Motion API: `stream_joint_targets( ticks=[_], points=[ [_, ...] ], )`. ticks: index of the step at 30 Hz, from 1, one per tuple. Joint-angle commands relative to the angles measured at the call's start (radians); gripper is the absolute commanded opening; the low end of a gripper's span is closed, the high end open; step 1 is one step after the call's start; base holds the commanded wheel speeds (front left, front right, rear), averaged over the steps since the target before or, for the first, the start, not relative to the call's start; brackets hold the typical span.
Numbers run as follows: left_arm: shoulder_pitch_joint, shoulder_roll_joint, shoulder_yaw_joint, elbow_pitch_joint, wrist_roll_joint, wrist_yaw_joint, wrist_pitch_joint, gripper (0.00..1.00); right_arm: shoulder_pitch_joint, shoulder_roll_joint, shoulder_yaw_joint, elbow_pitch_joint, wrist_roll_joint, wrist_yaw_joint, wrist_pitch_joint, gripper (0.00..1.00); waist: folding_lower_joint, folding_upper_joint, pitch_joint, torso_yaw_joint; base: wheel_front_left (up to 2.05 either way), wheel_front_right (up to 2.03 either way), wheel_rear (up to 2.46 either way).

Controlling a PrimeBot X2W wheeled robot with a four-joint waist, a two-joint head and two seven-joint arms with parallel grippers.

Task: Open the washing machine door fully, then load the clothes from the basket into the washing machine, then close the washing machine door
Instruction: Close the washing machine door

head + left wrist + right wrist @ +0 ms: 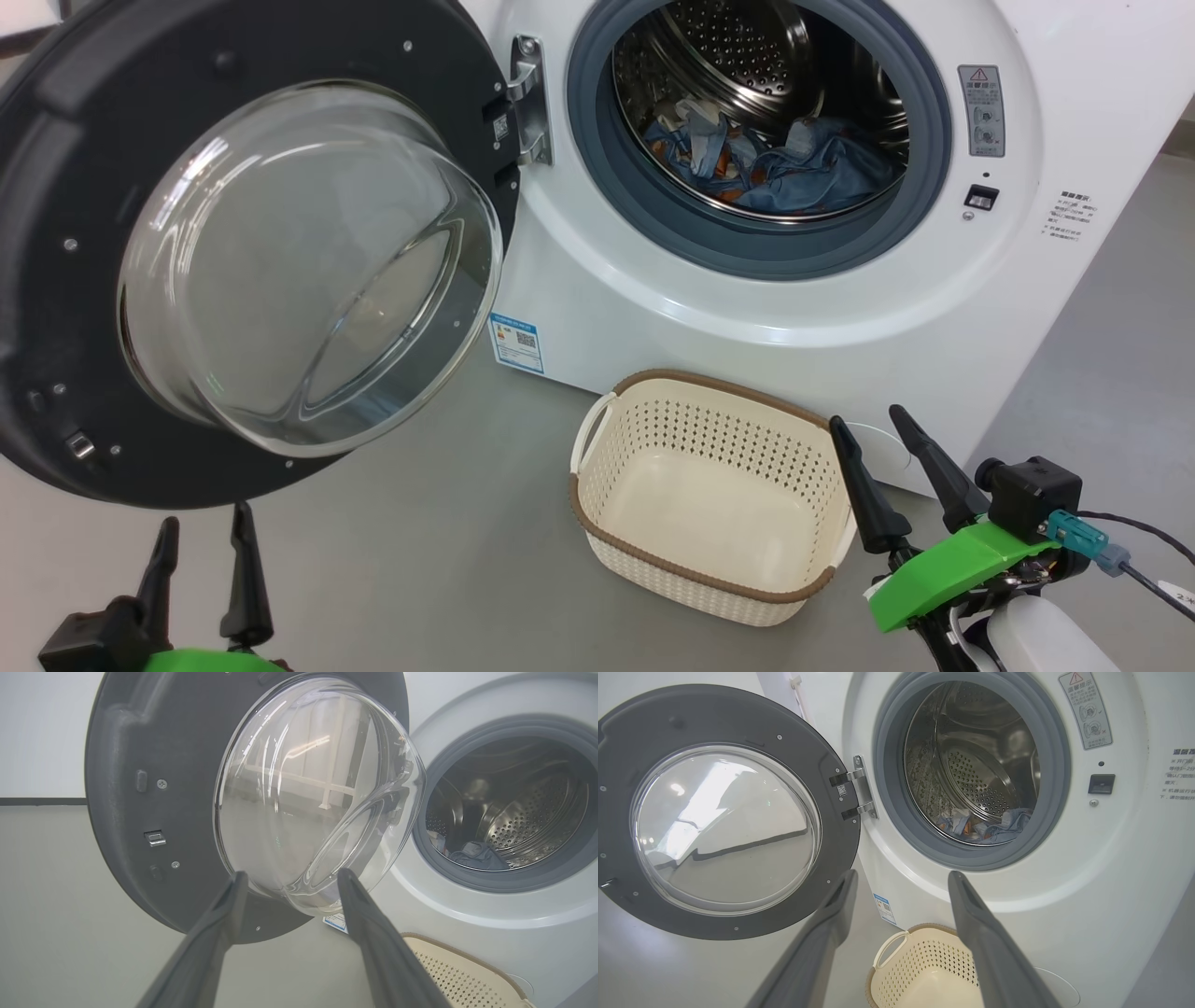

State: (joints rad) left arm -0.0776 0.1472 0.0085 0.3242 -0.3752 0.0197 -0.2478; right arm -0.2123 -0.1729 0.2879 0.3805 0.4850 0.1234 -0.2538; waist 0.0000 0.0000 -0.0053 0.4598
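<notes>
The washing machine (803, 308) stands with its round black door (56, 140) swung wide open to the left, the glass bowl (308, 271) bulging toward me. Light blue printed clothes (794, 173) lie inside the steel drum (985, 765). On the floor before the machine sits the cream basket (709, 495), nothing in it. My left gripper (201, 551) is open at the lower left, just below the door's bottom edge. My right gripper (878, 439) is open at the lower right, beside the basket's right rim, holding nothing.
Grey floor (420, 541) spreads between the door and the basket. A blue label sticker (516, 343) sits low on the machine's front. The door hinge (527, 98) is on the left of the grey rubber ring (653, 215).
</notes>
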Motion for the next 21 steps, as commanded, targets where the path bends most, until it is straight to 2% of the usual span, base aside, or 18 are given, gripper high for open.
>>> stream_joint_targets(
  ticks=[1,2,3,5,13,21],
  points=[
    [-0.028,0.032,0.038,-0.027,-0.006,0.003,-0.01,0.79,-0.017,-0.005,0.017,-0.022,0.001,0.007,-0.008,1.0,0.0,0.0,0.001,-0.001,0.0,0.0,0.0],
    [-0.029,0.034,0.038,-0.026,-0.007,0.002,-0.01,0.5,-0.017,-0.005,0.016,-0.022,0.001,0.007,-0.008,1.0,0.0,0.0,0.001,-0.001,0.0,0.0,0.0],
    [-0.03,0.035,0.038,-0.026,-0.007,0.001,-0.011,0.4,-0.017,-0.005,0.016,-0.022,0.001,0.007,-0.008,1.0,0.0,0.0,0.001,-0.001,0.0,0.0,0.0],
    [-0.034,0.038,0.039,-0.034,-0.007,-0.001,-0.011,0.0,-0.016,-0.004,0.016,-0.023,0.0,0.007,-0.008,1.0,0.0,0.0,0.001,-0.001,0.0,0.0,0.0],
    [-0.077,0.076,0.067,-0.13,-0.032,-0.018,-0.007,0.0,-0.015,-0.007,0.015,-0.024,0.001,0.007,-0.008,1.0,0.0,0.0,0.002,0.0,0.0,0.0,0.0],
    [-0.17,0.159,0.14,-0.261,-0.119,-0.057,0.056,0.0,-0.024,-0.017,0.025,-0.019,0.005,0.007,-0.008,1.0,0.0,0.0,0.007,-0.006,0.0,0.0,0.0]
  ],
)
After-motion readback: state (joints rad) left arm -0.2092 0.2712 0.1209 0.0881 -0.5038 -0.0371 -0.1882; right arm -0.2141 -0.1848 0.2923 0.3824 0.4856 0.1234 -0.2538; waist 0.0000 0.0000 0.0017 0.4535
